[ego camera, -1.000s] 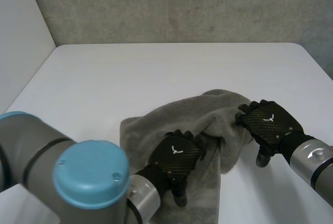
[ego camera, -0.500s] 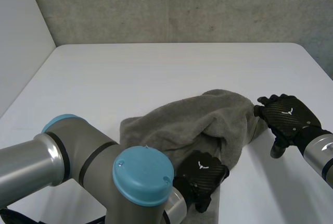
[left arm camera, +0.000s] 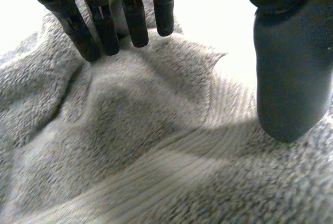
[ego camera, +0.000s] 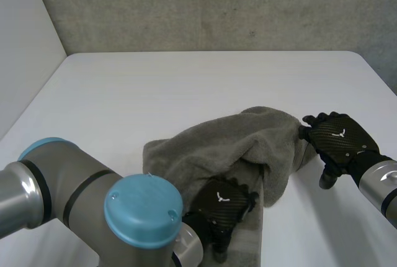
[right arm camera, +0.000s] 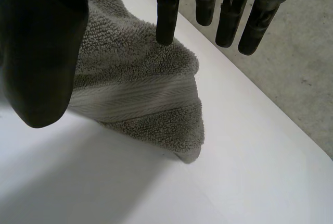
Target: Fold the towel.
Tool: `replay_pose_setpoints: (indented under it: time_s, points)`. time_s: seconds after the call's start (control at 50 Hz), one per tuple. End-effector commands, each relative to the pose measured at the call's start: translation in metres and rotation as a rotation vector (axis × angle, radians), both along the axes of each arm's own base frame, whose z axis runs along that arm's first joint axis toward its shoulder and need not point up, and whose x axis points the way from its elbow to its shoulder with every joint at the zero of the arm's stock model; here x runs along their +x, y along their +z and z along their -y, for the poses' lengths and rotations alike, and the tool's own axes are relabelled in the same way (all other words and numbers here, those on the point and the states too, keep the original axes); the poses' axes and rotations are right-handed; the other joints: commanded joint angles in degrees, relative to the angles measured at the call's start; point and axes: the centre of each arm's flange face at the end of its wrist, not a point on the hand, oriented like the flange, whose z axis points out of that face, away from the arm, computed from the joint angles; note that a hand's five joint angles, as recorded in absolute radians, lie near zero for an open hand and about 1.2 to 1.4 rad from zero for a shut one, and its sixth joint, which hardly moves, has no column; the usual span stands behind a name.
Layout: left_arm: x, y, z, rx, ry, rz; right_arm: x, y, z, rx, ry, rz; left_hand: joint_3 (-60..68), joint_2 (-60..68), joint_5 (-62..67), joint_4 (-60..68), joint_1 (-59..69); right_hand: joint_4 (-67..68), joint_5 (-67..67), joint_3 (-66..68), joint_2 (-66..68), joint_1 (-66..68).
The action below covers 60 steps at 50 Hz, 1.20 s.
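A grey towel (ego camera: 211, 149) lies crumpled on the white table (ego camera: 186, 87), near the front. My left hand (ego camera: 221, 200) rests on the towel's front part. In the left wrist view its fingers (left arm camera: 104, 21) are straight with their tips on the towel's pile (left arm camera: 156, 146). The thumb (left arm camera: 291, 67) stands apart and also touches the cloth. My right hand (ego camera: 338, 140) is at the towel's right edge. In its wrist view the fingers (right arm camera: 169, 10) hang straight just over a folded towel corner (right arm camera: 140, 94), with the thumb (right arm camera: 36, 52) well apart and nothing pinched.
The table's far half and left side are bare white surface. A grey concrete wall (ego camera: 217, 6) runs behind the table. My left arm's blue-capped joint (ego camera: 142, 211) covers the front left of the head view.
My right hand has moved right to the towel's right edge. My left hand has slid back toward the towel's front edge.
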Motion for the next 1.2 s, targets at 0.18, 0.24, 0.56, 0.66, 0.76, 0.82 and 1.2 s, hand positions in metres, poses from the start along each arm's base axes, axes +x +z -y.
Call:
replay_pose_setpoints:
  time_s: [0.18,0.24,0.56,0.66,0.76,0.82,1.2]
  points:
    - [-0.005,-0.015,-0.012,-0.104,-0.110,0.108,-0.002,-0.004,-0.001,0.014,-0.005,-0.002,-2.4,-3.5,-11.5,-2.9,-2.8,-4.3,-3.4,-3.6,-4.0,-2.9]
    - [-0.006,-0.018,-0.012,-0.111,-0.117,0.119,-0.002,-0.004,-0.002,0.014,-0.005,-0.002,0.9,-0.2,-8.1,0.4,0.5,-4.3,-3.4,-3.6,-4.0,-2.9]
    - [-0.015,0.008,-0.002,-0.165,-0.093,0.037,0.000,-0.006,-0.004,0.012,0.009,-0.003,58.3,57.2,49.2,57.8,57.9,-4.3,-3.4,-3.6,-4.0,-2.9]
    - [-0.011,0.025,-0.001,-0.192,-0.080,0.002,0.000,-0.005,-0.005,0.009,0.016,-0.002,58.3,57.2,49.2,57.8,57.9,-4.3,-3.4,-3.6,-4.0,-2.9]
    - [0.007,0.035,0.014,-0.199,-0.014,-0.004,0.006,0.012,-0.014,-0.041,0.083,0.024,58.3,57.2,49.2,57.8,57.9,-4.3,-3.4,-3.6,-4.0,-2.9]
    - [0.023,0.041,0.028,-0.211,0.048,-0.017,0.011,0.026,-0.026,-0.069,0.147,0.051,58.3,57.2,49.2,57.8,57.9,-4.3,-3.4,-3.6,-4.0,-2.9]
    - [0.086,0.048,0.092,-0.225,0.353,-0.068,0.035,0.016,-0.065,0.014,0.485,0.074,58.3,57.2,49.2,57.8,57.9,-1.2,-0.3,-0.5,-0.9,0.2]
